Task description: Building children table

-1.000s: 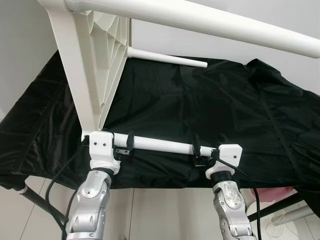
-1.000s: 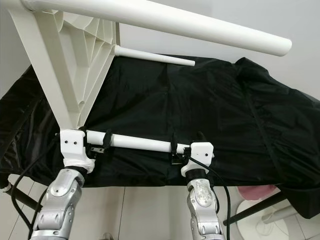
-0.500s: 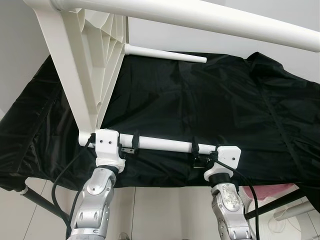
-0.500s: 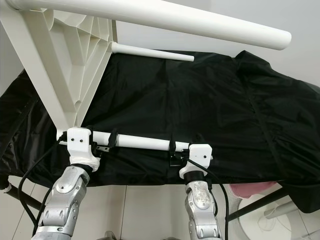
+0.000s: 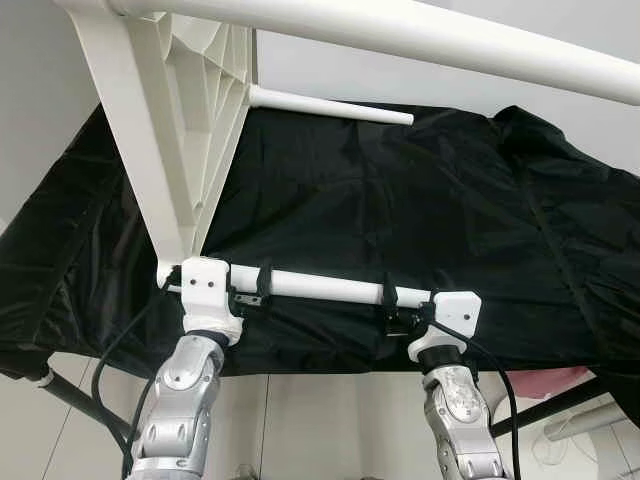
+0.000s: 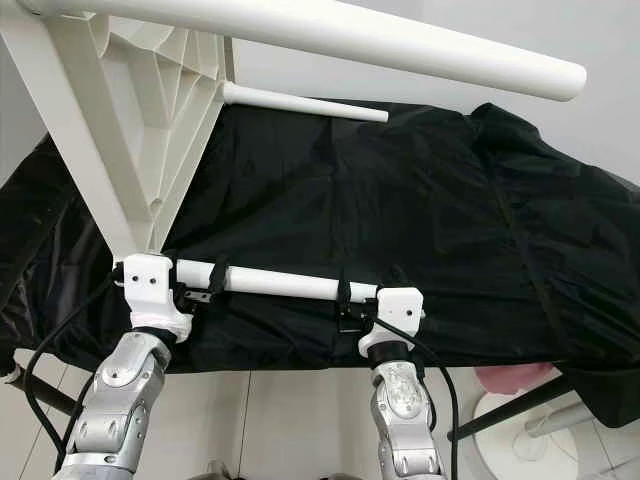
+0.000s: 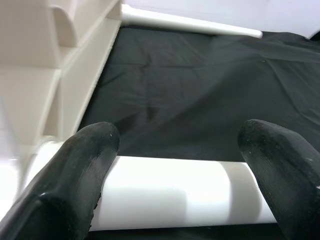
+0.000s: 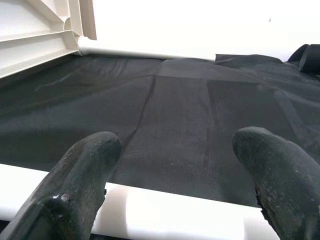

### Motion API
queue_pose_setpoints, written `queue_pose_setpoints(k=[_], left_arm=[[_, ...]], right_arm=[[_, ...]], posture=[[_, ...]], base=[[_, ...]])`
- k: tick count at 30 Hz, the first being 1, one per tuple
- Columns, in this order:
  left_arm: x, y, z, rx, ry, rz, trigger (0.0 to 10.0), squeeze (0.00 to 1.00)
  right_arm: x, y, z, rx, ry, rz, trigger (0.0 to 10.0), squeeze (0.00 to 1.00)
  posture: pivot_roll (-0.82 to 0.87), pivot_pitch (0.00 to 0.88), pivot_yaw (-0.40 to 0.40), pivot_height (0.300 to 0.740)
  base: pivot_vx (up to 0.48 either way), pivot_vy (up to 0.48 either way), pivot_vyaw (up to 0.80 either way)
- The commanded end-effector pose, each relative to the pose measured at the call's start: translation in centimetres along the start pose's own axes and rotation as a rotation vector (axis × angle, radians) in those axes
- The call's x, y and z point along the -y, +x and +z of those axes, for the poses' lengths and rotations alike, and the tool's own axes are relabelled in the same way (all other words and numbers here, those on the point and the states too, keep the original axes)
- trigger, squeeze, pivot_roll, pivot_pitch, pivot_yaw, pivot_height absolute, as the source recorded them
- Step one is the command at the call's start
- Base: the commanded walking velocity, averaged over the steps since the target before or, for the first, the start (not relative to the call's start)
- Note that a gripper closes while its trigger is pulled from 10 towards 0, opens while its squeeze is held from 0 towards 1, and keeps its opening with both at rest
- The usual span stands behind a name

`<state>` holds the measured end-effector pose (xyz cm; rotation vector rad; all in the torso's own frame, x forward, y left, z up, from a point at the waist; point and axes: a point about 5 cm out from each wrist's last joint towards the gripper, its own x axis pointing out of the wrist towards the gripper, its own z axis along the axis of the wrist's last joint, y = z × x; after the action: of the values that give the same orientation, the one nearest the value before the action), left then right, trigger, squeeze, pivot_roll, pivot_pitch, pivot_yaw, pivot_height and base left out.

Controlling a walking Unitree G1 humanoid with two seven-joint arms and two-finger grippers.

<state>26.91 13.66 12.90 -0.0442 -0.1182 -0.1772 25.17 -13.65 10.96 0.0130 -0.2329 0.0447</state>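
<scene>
**Both grippers on the near leg, table tipped on its side**

You have the white table tipped on its side at the left end of the black-covered surface, its ribbed underside facing right. That leaves all the legs lying level and lets you handle the frame by one of them.

Your left gripper rests open across the near leg just beside its socket, where the leg meets the frame; in the left wrist view the fingers stand wide apart along the white tube and seem to press on it. Your right gripper rests open across the same leg close to its free end, fingers spread apart along the tube. Two hands well apart on one leg likely give you leverage to twist or seat it, and to steady the whole frame.

The leg hangs along the near edge of the surface. A far leg points right near the far edge, and a top leg crosses overhead, close to the camera.

Below the near right corner, mind the black stand bar and the pink thing beside it. A cable loops by your left arm.
</scene>
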Motion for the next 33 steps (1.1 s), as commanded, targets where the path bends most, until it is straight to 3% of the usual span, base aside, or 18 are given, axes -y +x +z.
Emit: queue_pose_setpoints(k=[1, 10, 25, 26, 30, 31, 32, 33], left_arm=[[0.5, -0.1, 0.0, 0.005, 0.024, -0.051, 10.0, 0.00], [0.3, -0.7, 0.2, -0.003, 0.101, -0.103, 10.0, 0.00], [1.0, -1.1, 0.3, -0.006, 0.109, -0.156, 10.0, 0.00], [0.9, -1.0, 0.4, 0.002, 0.091, -0.157, 10.0, 0.60], [0.9, -1.0, 0.5, 0.010, 0.068, -0.158, 10.0, 0.60], [0.9, -1.0, 0.6, 0.013, 0.069, -0.158, 10.0, 1.00], [1.1, -1.0, 0.7, 0.009, 0.071, -0.167, 10.0, 0.75], [1.1, -1.0, 0.7, 0.009, 0.071, -0.167, 10.0, 0.75]], right_arm=[[0.3, 0.2, 0.2, 0.014, -0.020, 0.000, 10.0, 0.00], [0.7, 0.3, 0.2, 0.017, -0.025, -0.001, 10.0, 0.00], [0.7, 0.6, 0.3, 0.024, -0.033, 0.011, 10.0, 0.00], [0.7, 0.6, 0.4, 0.029, -0.015, 0.017, 10.0, 0.00], [0.7, 0.6, 0.5, 0.035, 0.008, 0.024, 10.0, 0.00], [0.7, 0.6, 0.6, 0.039, 0.023, 0.030, 10.0, 1.00], [0.7, 0.6, 0.8, 0.048, -0.004, 0.028, 10.0, 0.80], [0.7, 0.6, 0.8, 0.048, -0.004, 0.028, 10.0, 0.80]], posture=[[0.02, 0.045, -0.058, 0.740], [0.03, 0.063, -0.063, 0.740], [0.04, 0.067, -0.072, 0.740], [0.04, 0.066, -0.068, 0.740], [0.04, 0.066, -0.068, 0.740], [0.04, 0.069, -0.067, 0.740], [0.04, 0.067, -0.066, 0.740], [0.04, 0.067, -0.066, 0.740]], base=[[0.000, 0.000, 0.00], [0.000, 0.000, 0.00], [0.000, 0.000, 0.00], [0.000, 0.000, 0.00], [0.000, 0.000, 0.00], [0.000, 0.000, 0.00], [0.000, 0.000, 0.00], [0.000, 0.000, 0.00]])
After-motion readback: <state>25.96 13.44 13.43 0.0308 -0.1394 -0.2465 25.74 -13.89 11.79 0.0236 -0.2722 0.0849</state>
